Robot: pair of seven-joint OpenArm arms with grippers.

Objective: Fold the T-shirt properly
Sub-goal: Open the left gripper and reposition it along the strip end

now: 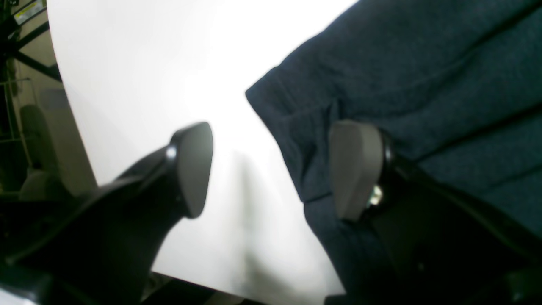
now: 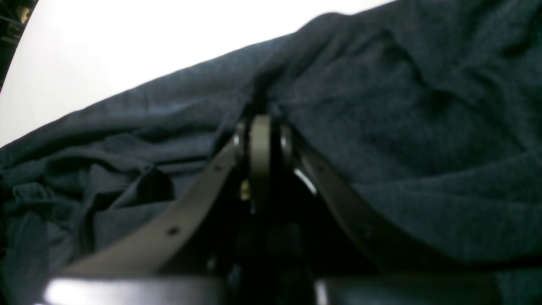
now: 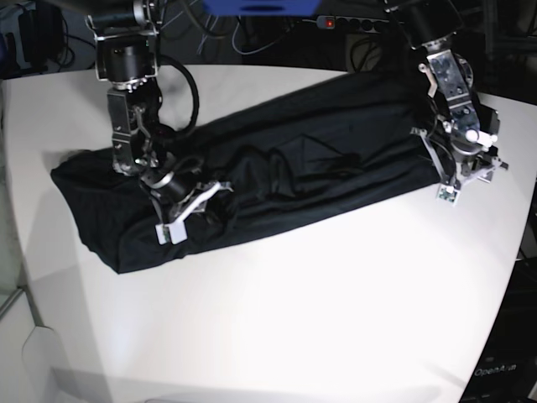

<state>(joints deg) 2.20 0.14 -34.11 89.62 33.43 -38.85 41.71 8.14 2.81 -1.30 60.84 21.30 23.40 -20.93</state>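
The T-shirt, black and rumpled, lies in a long band across the white table. My left gripper is at its right end. In the left wrist view this gripper is open just above the table. One grey pad hangs over bare table, and the other pad is over a hemmed edge of the T-shirt. My right gripper is on the shirt's left part. Its fingers are shut together, with T-shirt fabric bunched at their tip.
The table's rounded edge runs to the right of the left gripper. A power strip and cables lie behind the table. Dark racks and gear stand off the table at the right.
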